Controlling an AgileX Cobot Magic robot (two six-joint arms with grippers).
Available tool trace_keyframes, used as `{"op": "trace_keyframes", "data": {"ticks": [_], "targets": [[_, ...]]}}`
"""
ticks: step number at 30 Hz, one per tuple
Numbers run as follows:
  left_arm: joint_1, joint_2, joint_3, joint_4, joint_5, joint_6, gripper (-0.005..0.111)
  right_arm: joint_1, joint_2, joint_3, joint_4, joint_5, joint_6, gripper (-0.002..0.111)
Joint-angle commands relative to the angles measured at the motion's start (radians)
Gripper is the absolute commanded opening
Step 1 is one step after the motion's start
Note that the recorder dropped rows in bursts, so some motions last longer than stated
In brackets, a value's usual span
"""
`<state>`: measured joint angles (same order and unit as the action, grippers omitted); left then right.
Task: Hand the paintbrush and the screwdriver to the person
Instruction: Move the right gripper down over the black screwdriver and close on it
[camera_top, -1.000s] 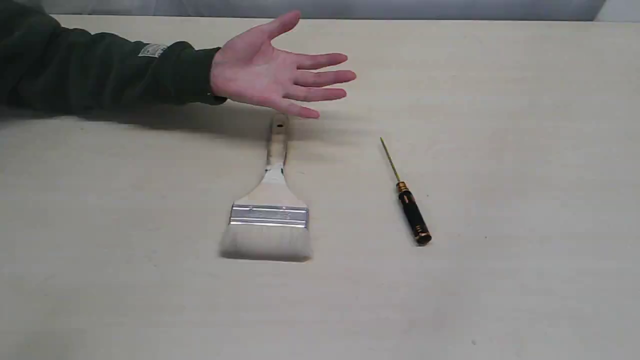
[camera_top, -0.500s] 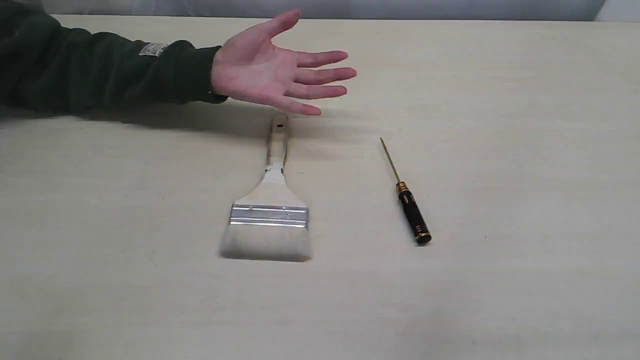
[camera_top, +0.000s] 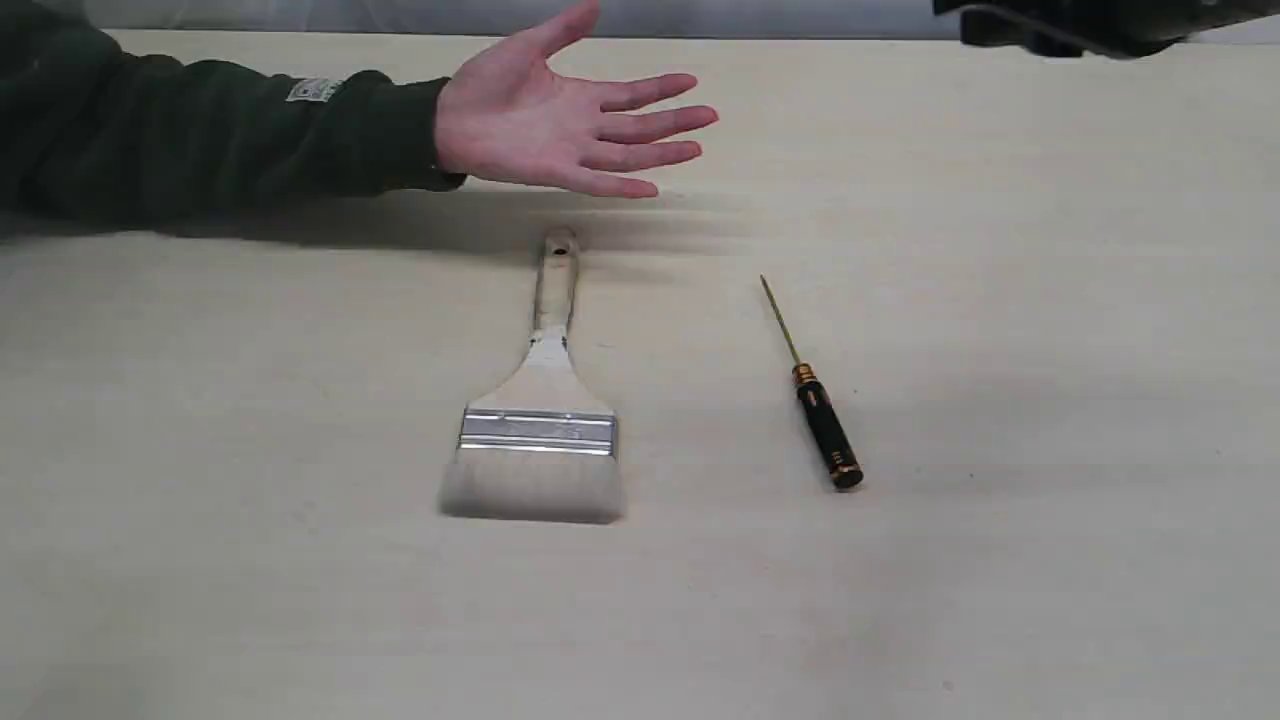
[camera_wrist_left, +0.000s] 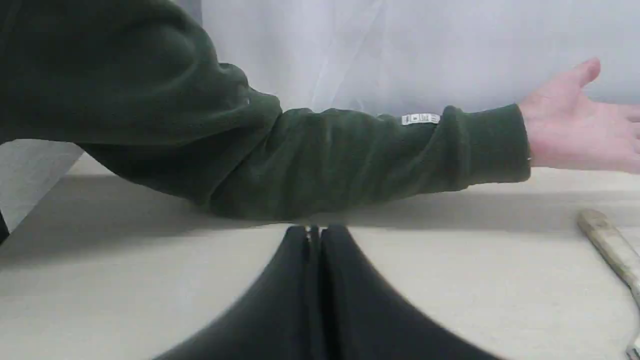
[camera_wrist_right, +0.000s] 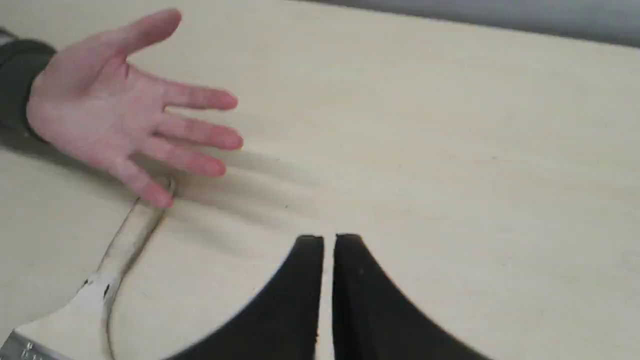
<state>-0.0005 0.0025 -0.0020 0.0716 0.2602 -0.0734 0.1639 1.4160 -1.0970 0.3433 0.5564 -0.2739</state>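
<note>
The paintbrush (camera_top: 540, 425) lies flat mid-table, bristles toward the near edge, handle end under the person's open hand (camera_top: 560, 125). The screwdriver (camera_top: 822, 425) lies to the brush's right, gold shaft pointing away. The hand hovers palm-up above the table on a dark green sleeve (camera_top: 200, 140). My left gripper (camera_wrist_left: 314, 229) is shut and empty, held well above the table, pointing toward the sleeve (camera_wrist_left: 300, 160); the brush handle (camera_wrist_left: 607, 247) shows at that view's edge. My right gripper (camera_wrist_right: 322, 239) is shut and empty, high above the table, well to the right of the hand (camera_wrist_right: 110, 110) and brush handle (camera_wrist_right: 127, 237). The screwdriver is hidden in both wrist views.
A black part of my right arm (camera_top: 1090, 20) juts in at the exterior view's top right corner. The pale wooden table (camera_top: 1050, 300) runs back to a grey wall. A table edge (camera_wrist_left: 45, 190) shows at one side of the left wrist view.
The person's hand has lifted a little and moved away from the brush handle's end. A black part of my right arm has come into the top right corner. Brush and screwdriver have not moved.
</note>
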Motion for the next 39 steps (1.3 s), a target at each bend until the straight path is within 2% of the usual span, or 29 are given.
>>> {"op": "trace_keyframes", "data": {"ticks": [1,9,12,16,21,25,28,39], "targets": [[-0.007,-0.002,0.002,-0.005,-0.01,-0.002,0.0,0.002,0.095,-0.041,0.066,0.074,-0.077,0.01],[-0.007,-0.002,0.002,-0.005,-0.01,-0.002,0.0,0.002,0.281,-0.056,0.116,0.103,-0.075,0.042],[-0.007,-0.002,0.002,-0.003,-0.01,-0.002,0.0,0.002,0.334,-0.056,0.144,0.11,-0.075,0.05],[-0.007,-0.002,0.002,-0.003,-0.013,-0.002,0.0,0.024,0.391,-0.056,0.137,0.129,-0.075,0.051],[-0.007,-0.002,0.002,-0.003,-0.013,-0.002,0.0,0.105,0.443,-0.056,0.08,0.11,-0.031,0.051],[-0.007,-0.002,0.002,-0.003,-0.013,-0.002,0.0,0.165,0.477,-0.056,-0.078,0.084,0.119,0.051],[-0.007,-0.002,0.002,-0.003,-0.013,-0.002,0.0,0.184,0.504,-0.056,-0.153,0.096,0.193,0.051],[-0.007,-0.002,0.002,-0.003,-0.013,-0.002,0.0,0.187,0.57,-0.056,-0.153,0.142,0.2,0.051]]}}
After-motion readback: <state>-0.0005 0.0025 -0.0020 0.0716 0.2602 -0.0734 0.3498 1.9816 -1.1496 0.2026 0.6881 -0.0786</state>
